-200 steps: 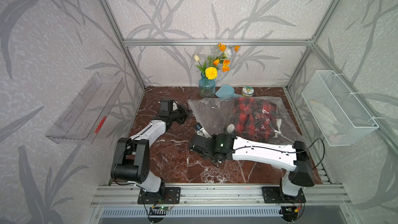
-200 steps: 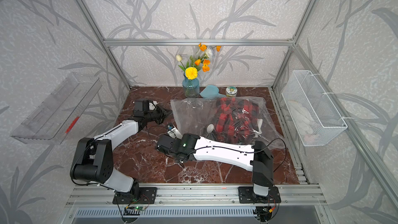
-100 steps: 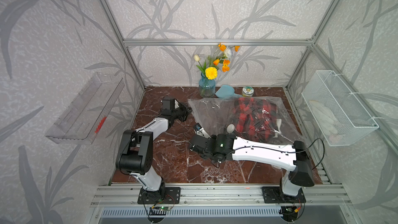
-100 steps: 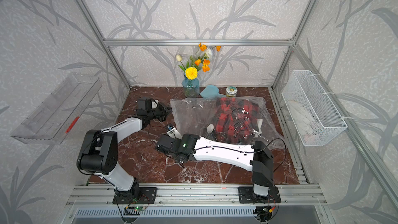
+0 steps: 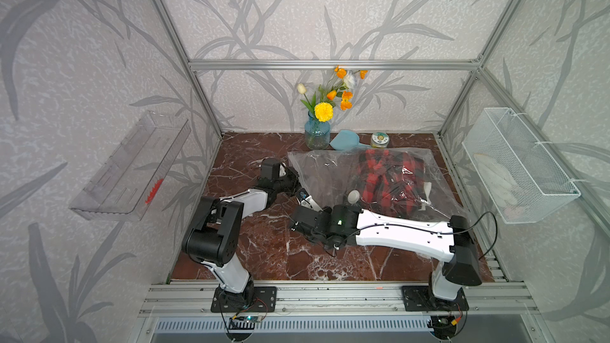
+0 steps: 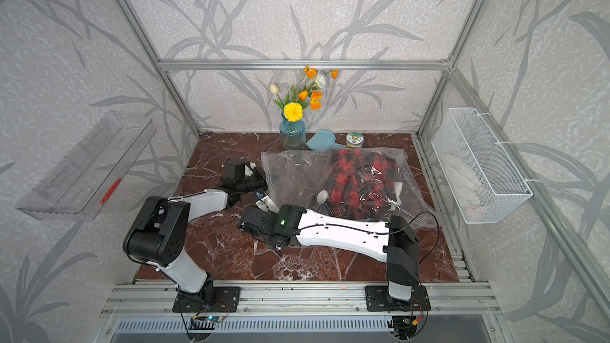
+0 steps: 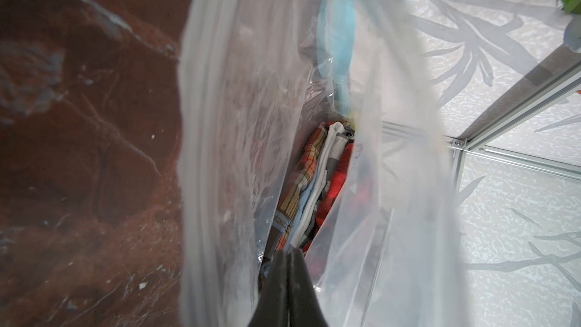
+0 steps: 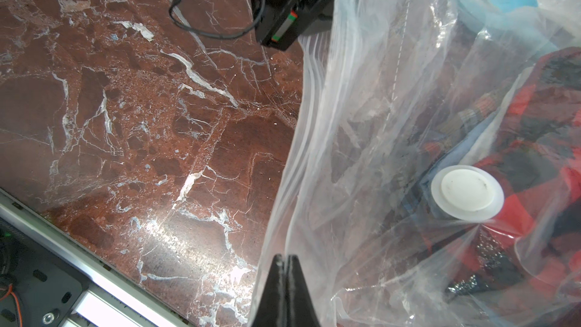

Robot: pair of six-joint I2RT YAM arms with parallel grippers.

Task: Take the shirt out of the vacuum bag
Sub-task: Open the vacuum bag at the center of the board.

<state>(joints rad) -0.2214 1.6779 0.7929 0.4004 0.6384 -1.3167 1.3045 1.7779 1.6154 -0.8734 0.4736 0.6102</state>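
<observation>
right wrist, vacuum bag (image 8: 393, 139), white valve (image 8: 467, 193), no legible writing

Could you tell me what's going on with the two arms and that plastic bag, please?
Both arms are working the open end of the vacuum bag on the marble table. The left gripper is shut on nothing in the bag mouth, and the right gripper is shut on the bag's plastic edge. The red plaid shirt is still inside, bunched toward the far end, beyond the white valve.

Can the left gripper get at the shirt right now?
Probably not yet. The left gripper is shut and empty at the bag mouth; the shirt lies deep inside, and the gripper would have to reach further in and open first.
</observation>
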